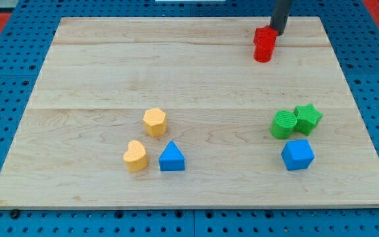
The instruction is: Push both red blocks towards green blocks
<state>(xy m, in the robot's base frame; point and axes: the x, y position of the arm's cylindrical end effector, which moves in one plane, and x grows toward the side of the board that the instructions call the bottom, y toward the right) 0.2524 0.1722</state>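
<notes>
Two red blocks touch at the view's top right: one angular red block (266,35) and a red cylinder (263,52) just below it. My tip (276,31) rests against the upper right side of the angular red block. A green cylinder (283,124) and a green star (307,119) sit side by side at the view's right, well below the red blocks.
A blue cube (297,155) sits just below the green blocks. A yellow hexagon (154,122), a yellow heart (135,156) and a blue triangle (172,157) cluster at the lower middle left. The wooden board (97,72) ends close above my tip.
</notes>
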